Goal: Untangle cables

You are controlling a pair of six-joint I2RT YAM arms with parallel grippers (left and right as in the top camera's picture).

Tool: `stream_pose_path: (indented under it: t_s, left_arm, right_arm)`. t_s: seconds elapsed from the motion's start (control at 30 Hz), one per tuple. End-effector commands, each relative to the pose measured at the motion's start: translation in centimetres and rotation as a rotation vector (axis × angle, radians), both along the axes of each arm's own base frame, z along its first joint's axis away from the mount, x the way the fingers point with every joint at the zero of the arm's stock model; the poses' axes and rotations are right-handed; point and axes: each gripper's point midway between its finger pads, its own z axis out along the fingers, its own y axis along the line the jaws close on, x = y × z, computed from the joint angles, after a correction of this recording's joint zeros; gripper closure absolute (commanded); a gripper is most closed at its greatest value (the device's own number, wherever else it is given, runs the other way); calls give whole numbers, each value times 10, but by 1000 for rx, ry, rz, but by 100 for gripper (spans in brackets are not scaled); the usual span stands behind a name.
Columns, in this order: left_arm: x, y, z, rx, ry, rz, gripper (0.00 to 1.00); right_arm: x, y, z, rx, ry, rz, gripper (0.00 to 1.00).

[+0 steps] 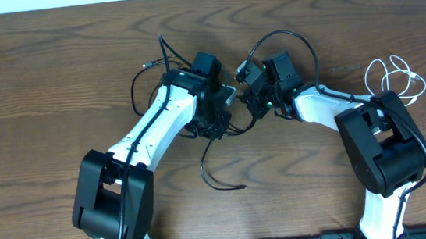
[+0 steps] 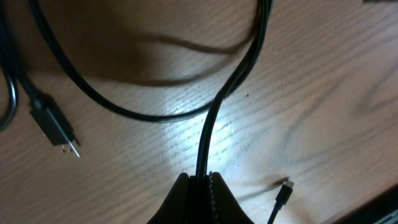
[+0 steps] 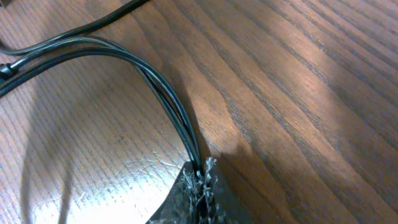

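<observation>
black thin flexible cord point(image 2: 205, 134) is pinched in both the left claw point(image 2: 200, 183) and right claw point(image 3: 200, 171); thin white cord point(image 1: 395, 78) lies apart.

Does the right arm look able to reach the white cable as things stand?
Probably not yet: the right gripper is shut on the black cable. The white cable lies uncovered but well apart from it, so it would need to let go first.

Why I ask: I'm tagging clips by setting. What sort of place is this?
Probably a robotics lab bench: the left arm and right arm stand at one edge of a wood-grain table, with a black cable and a white cable on it.
</observation>
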Motion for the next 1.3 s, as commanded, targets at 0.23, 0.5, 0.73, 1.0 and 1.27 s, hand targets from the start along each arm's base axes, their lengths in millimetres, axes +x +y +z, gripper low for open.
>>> stream_pose_path:
  t_s: [0.23,0.5,0.73,1.0,1.27]
  left_arm:
    - [29,-9,-4,-47,-43,156,92]
    - [35,-13,-38,-31,14,225,91]
    - [50,-21,-45,-60,-33,224,58]
    - [72,-18,-47,-38,-130,235,54]
    - [82,0,-62,70,-174,286,55]
  right_arm:
    - [-10,-19,31,80,57,2,99]
    - [-9,-34,42,66,47,-12,99]
    - [-12,-32,43,82,60,1,99]
    - [-14,-33,42,78,70,-1,99]
    - [-14,-32,42,79,68,0,99]
